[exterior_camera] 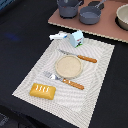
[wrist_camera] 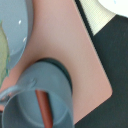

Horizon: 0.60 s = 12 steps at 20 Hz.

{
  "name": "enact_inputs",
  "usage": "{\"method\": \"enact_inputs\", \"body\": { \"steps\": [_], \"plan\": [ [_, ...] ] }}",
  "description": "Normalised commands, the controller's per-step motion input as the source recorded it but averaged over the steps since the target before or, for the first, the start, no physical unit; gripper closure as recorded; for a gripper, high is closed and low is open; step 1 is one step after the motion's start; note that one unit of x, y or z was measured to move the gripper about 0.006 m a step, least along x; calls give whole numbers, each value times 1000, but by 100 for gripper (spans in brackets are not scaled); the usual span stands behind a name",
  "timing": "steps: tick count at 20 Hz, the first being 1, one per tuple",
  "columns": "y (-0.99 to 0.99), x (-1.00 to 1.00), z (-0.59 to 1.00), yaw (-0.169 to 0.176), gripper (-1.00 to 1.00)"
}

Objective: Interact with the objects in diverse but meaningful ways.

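On the dark desk (exterior_camera: 20, 45) a pale placemat (exterior_camera: 100, 70) carries a plate (exterior_camera: 68, 66) between a knife (exterior_camera: 80, 57) and a fork (exterior_camera: 64, 80), with the bread loaf (exterior_camera: 43, 90) near one corner. The carton (exterior_camera: 77, 38) and the white fish piece (exterior_camera: 57, 36) sit at the mat's far edge. On the pink board (exterior_camera: 107, 27), the wrist view shows the brown sausage (wrist_camera: 45, 110) inside a grey pot (wrist_camera: 37, 102). The hand is out of sight, so its opening cannot be told.
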Motion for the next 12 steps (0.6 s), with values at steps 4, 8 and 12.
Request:
{"method": "enact_inputs", "body": {
  "steps": [4,8,12],
  "plan": [
    [-585,112,-322,195,-100],
    [-490,8,-374,205,-100],
    [-226,-204,-447,158,-100]
  ]
}}
